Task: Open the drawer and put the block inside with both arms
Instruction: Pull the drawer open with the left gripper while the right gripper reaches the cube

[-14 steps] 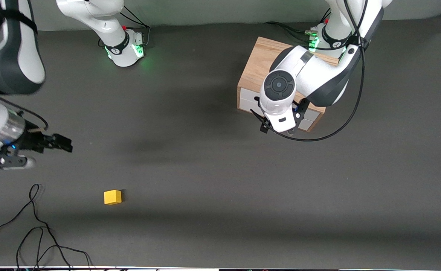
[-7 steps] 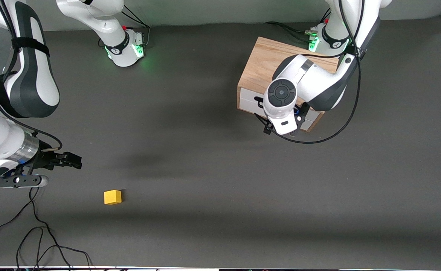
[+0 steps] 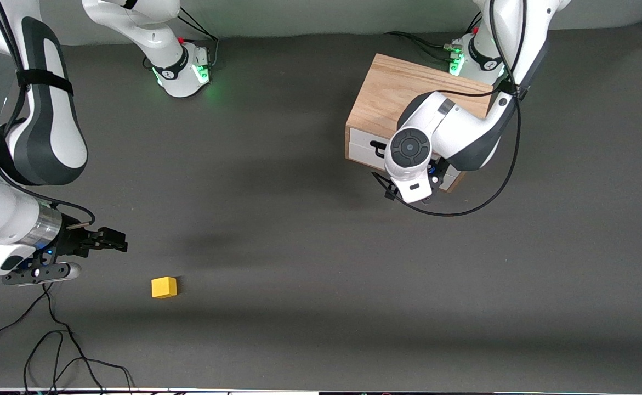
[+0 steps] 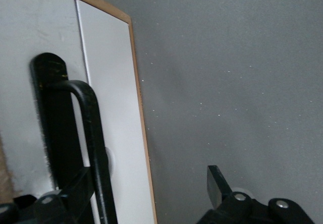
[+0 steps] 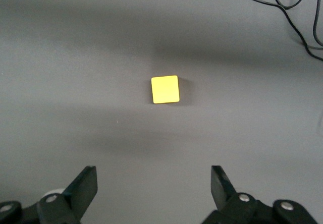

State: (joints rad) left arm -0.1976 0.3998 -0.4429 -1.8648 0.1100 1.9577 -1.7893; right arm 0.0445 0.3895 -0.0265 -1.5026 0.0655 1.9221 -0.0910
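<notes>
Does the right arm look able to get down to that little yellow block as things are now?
Probably yes. The right gripper hangs open above the bare table, with the block lying alone just ahead of it. Nothing stands between them; the loose black cable lies off to one side.

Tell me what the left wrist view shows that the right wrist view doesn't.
Left wrist only: the drawer front, shut, with its black handle at the open left gripper.
Right wrist only: the block on the table, apart from the open right gripper, plus a cable.
Both: grey table.
</notes>
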